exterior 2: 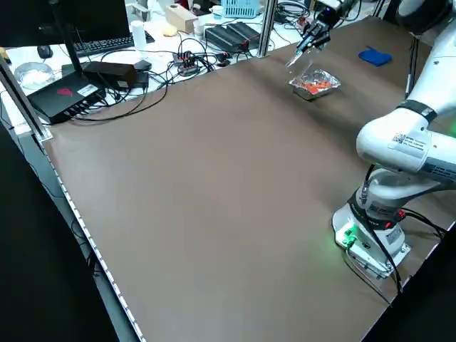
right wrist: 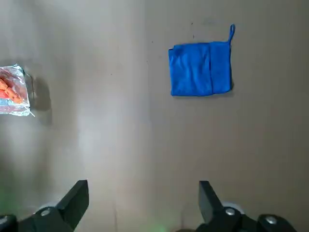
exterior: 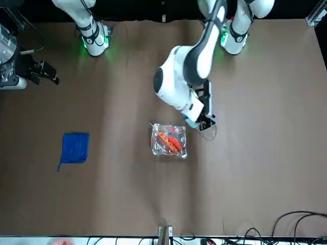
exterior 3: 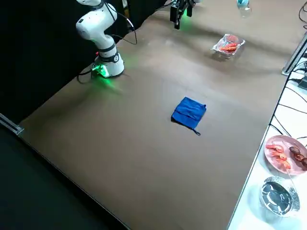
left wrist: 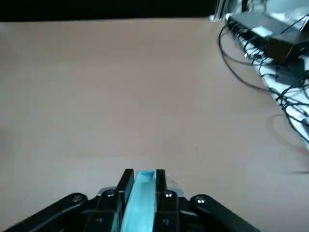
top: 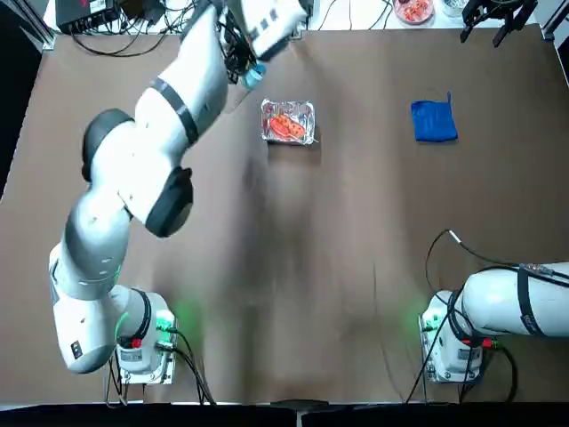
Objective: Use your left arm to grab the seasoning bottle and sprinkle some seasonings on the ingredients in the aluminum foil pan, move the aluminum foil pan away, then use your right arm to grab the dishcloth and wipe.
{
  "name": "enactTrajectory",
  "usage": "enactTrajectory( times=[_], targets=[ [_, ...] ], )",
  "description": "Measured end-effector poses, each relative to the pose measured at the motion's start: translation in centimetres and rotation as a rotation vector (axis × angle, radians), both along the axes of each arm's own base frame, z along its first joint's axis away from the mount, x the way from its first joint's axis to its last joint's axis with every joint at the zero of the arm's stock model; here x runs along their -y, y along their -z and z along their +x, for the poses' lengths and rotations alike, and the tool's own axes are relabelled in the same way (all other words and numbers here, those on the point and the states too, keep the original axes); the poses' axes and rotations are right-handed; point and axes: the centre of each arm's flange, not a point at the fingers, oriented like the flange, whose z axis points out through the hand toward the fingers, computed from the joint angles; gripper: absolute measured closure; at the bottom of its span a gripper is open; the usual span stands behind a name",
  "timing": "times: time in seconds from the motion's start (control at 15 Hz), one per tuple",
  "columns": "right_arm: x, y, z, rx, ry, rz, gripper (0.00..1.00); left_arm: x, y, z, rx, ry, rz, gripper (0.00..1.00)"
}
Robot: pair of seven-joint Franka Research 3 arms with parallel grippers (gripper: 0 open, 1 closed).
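covering the table, brown mat lies under left hand clamped on seasoning bottle; right hand apart.

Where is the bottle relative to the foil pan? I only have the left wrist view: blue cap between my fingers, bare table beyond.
Observer: The left end effector holds the seasoning bottle just beside the aluminum foil pan, not over it.
Operator: Is food in the pan?
Observer: Yes, orange-red ingredients lie inside.
Operator: And the cloth?
Observer: The dishcloth lies flat, apart from the pan, on the right arm's side; the right end effector is open, above the table.
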Motion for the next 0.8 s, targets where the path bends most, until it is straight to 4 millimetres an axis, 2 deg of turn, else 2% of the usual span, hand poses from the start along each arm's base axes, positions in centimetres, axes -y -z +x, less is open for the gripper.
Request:
enactTrajectory(
  times=[0.2,0.47,0.6,0.8],
  targets=[
    [0.0,0.0,0.0,0.000,0.000,0.000,0.00,-4.1,-6.0,1.6,-0.066,-0.026,-0.197,0.77],
    [0.0,0.0,0.0,0.000,0.001,0.000,0.00,-12.7,-16.2,3.0,-0.124,0.014,-0.484,0.77],
    [0.1,0.0,0.0,-0.001,0.001,0.000,0.00,-16.9,-18.8,3.5,-0.152,0.036,-0.597,0.77],
    [0.1,0.0,0.0,-0.001,0.001,0.000,0.00,-22.6,-19.1,4.8,-0.209,0.067,-0.720,0.77]
  ],
)
